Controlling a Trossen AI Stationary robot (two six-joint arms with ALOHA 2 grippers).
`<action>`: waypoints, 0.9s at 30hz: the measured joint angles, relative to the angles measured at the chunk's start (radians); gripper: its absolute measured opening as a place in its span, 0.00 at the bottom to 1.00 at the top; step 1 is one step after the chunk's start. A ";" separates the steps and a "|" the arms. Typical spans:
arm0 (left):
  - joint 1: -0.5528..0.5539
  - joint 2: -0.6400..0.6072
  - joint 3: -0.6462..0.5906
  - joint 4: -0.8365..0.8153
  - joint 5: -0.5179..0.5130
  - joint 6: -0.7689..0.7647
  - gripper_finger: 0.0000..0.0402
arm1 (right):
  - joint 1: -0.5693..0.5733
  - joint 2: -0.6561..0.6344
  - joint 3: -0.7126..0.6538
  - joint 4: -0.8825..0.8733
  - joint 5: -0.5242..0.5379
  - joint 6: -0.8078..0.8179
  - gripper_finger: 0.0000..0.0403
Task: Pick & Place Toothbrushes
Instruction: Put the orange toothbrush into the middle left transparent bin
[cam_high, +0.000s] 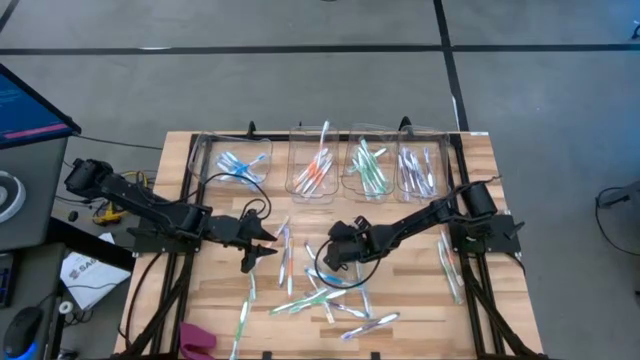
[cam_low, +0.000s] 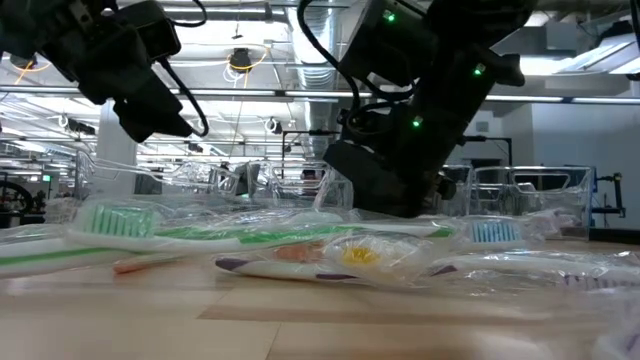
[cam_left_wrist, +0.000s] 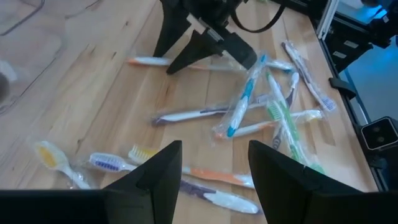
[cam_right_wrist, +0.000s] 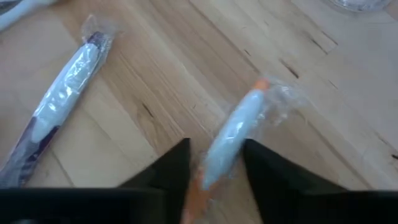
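Pale, striped wood under wrapped brushes in blue, orange, green and purple.

The tabletop (cam_high: 200, 290) is light butcher-block wood with darker grain streaks and plank seams. Four clear bins (cam_high: 312, 165) sort colours: blue toothbrushes (cam_high: 240, 165), orange-red toothbrushes (cam_high: 318, 170), green toothbrushes (cam_high: 370, 170) and purple toothbrushes (cam_high: 418, 172). Both arms are black; the right end effector (cam_right_wrist: 214, 165) has matte black fingers either side of a white-and-orange toothbrush (cam_right_wrist: 233, 140) in clear wrap, beside a white-and-purple toothbrush (cam_right_wrist: 56, 109). Past the black left end effector (cam_left_wrist: 214, 165) lie a yellow-bristled toothbrush (cam_left_wrist: 50, 155) and a green-bristled toothbrush (cam_left_wrist: 280, 121). A magenta cloth (cam_high: 198, 338) sits at the tabletop's edge.
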 joint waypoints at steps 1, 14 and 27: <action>0.000 0.000 0.000 0.003 0.000 0.000 0.44 | 0.000 0.000 0.000 0.000 0.000 -0.003 0.27; -0.001 0.000 0.000 0.055 -0.007 0.047 0.44 | 0.025 -0.039 -0.007 -0.048 0.024 -0.109 0.03; -0.048 0.150 0.000 0.463 -0.014 0.260 0.44 | 0.256 -0.348 -0.011 -0.012 0.258 -0.267 0.03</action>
